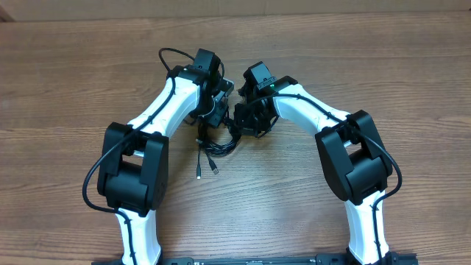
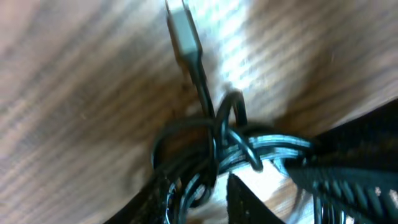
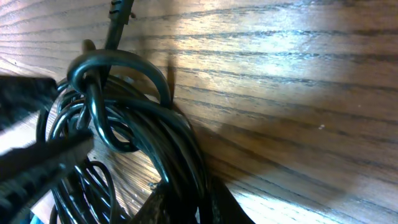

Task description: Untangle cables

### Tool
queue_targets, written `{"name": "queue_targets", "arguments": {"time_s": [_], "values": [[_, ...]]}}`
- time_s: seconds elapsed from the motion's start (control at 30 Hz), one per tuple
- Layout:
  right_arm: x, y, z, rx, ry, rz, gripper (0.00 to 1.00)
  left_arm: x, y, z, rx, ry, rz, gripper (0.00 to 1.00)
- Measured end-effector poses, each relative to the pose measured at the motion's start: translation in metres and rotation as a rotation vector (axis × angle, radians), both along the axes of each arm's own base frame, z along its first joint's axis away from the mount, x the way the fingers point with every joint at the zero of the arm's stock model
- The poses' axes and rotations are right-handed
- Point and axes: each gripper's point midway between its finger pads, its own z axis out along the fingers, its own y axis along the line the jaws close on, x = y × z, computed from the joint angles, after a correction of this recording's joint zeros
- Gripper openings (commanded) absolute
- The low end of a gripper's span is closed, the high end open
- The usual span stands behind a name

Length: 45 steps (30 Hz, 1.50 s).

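The cables [image 1: 218, 142] lie as a black tangled bundle on the wooden table between my two grippers, with two plug ends [image 1: 199, 174] trailing toward the front. My left gripper [image 1: 215, 110] hangs over the bundle's left side. In the left wrist view its jaws [image 2: 202, 205] stand a little apart, with looped strands [image 2: 211, 152] between them and table showing beside the right finger [image 2: 249, 202]; a grey plug [image 2: 183, 31] points away. My right gripper [image 1: 248, 118] is opening around a thick run of the cables [image 3: 180, 155] between its fingertips [image 3: 193, 208].
The wooden table [image 1: 353, 59] stretches all around. Each arm carries its own thicker black wire, and the left arm's [image 1: 168, 55] loops up at the back. Both arm bases [image 1: 136, 184] stand at the front. The left gripper's ribbed finger [image 3: 37, 168] crosses the right wrist view.
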Motion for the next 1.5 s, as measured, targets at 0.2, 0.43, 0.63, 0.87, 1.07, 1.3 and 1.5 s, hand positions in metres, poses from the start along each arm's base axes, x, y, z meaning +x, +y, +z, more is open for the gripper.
{"name": "queue_targets", "arguments": {"time_s": [0.2,0.43,0.63,0.87,1.07,1.3,1.5], "values": [[0.0,0.0,0.0,-0.003,-0.002,0.0,0.16,0.007,-0.002,0.001,-0.01,-0.029,-0.002,0.34],[0.001,-0.001,-0.001,-0.006,-0.004,-0.001,0.15,0.003,-0.004,-0.01,-0.003,0.001,-0.009,0.26],[0.002,-0.001,-0.001,-0.009,-0.01,-0.003,0.16,0.006,-0.004,-0.01,0.031,-0.019,0.016,0.13],[0.004,-0.001,-0.001,-0.01,-0.017,-0.004,0.16,0.009,-0.001,-0.01,0.064,-0.038,0.064,0.2],[0.005,-0.001,-0.001,-0.012,-0.023,-0.006,0.16,0.012,0.003,-0.012,0.09,-0.059,0.102,0.22],[0.007,-0.001,0.0,-0.011,-0.032,-0.009,0.16,0.015,0.007,-0.012,0.129,-0.081,0.154,0.21],[0.009,0.001,0.001,-0.01,-0.042,-0.007,0.16,0.017,0.015,-0.011,0.142,-0.085,0.224,0.2]]}}
